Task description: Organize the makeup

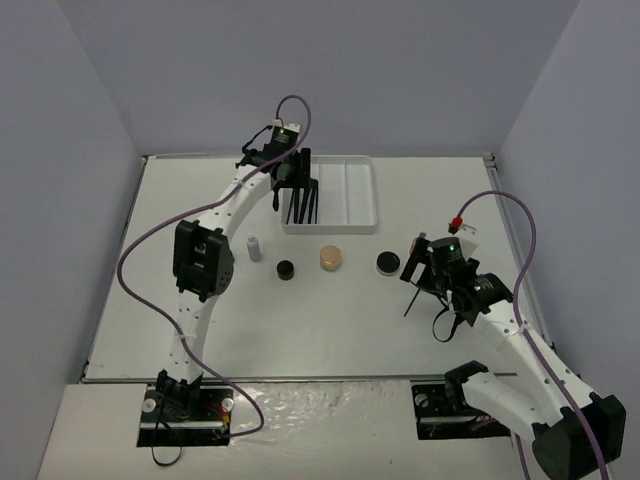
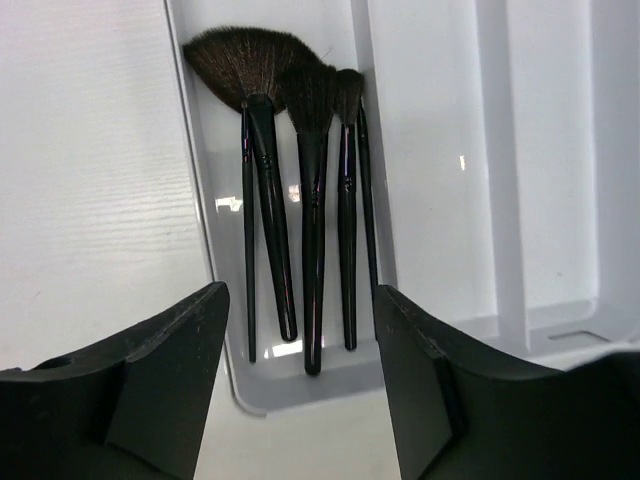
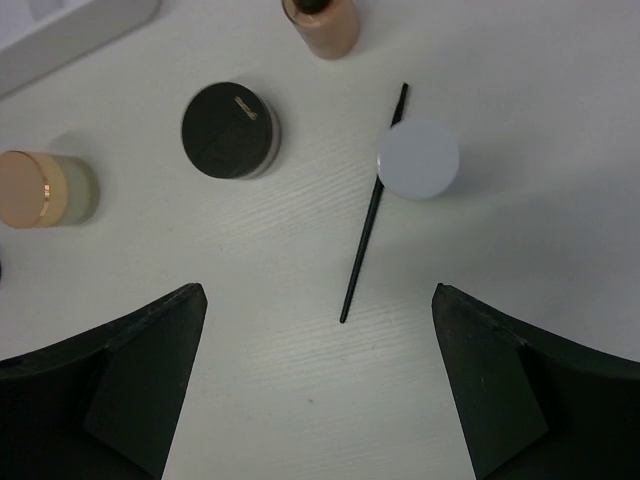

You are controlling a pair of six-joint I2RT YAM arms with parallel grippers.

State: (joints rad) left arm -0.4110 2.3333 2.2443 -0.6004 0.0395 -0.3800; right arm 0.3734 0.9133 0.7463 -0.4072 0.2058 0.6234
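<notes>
Several thin black brushes [image 2: 300, 200] lie side by side in the left compartment of the white tray [image 2: 560, 320]. My left gripper [image 2: 300, 400] hangs open and empty just above their handle ends; it also shows in the top view [image 1: 300, 205]. My right gripper [image 3: 318, 400] is open and empty above a thin black brush [image 3: 372, 215] lying on the table. Beyond it stand a white-capped bottle [image 3: 418, 160], a round black compact [image 3: 230, 130], a gold-tan jar [image 3: 45, 190] and a tan bottle [image 3: 322, 25].
In the top view the tray [image 1: 350, 222] sits at the back centre. In front of it stand a small pale bottle [image 1: 254, 248], a black compact [image 1: 286, 270], the gold-tan jar [image 1: 330, 259] and another black compact [image 1: 387, 262]. My right gripper [image 1: 425, 280] is at the right.
</notes>
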